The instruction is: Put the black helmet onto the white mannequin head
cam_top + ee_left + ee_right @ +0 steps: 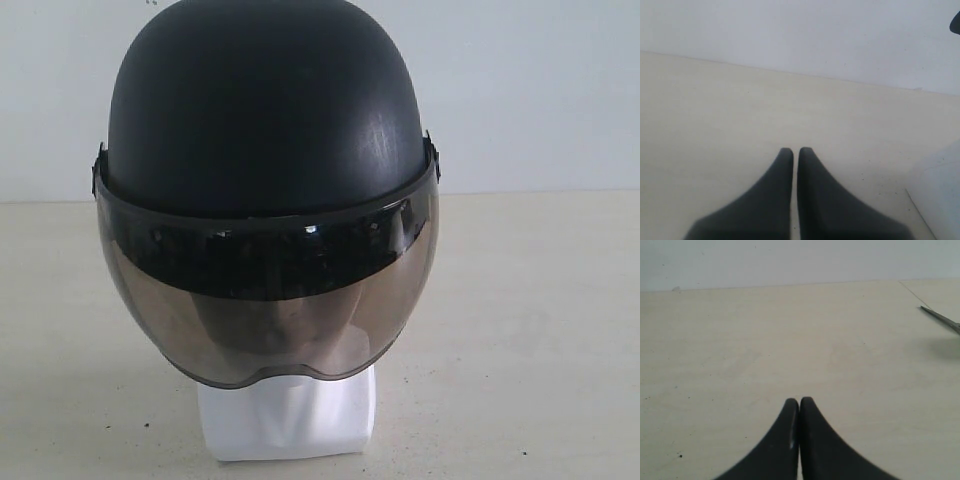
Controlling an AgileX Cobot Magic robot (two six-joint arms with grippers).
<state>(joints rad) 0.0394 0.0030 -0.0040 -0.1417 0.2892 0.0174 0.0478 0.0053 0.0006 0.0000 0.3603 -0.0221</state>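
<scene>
The black helmet sits on the white mannequin head, its smoky visor hanging down over the face. Of the head only the neck and squarish base show below the visor, with the face dim behind it. Neither gripper appears in the exterior view. In the left wrist view my left gripper is shut with nothing between its fingers, above bare table. A white rounded edge, probably the head's base, lies close beside it. My right gripper is shut and empty over the table.
The cream table runs back to a pale wall. A thin dark pointed part reaches in at one edge of the right wrist view. A dark shape shows in a corner of the left wrist view.
</scene>
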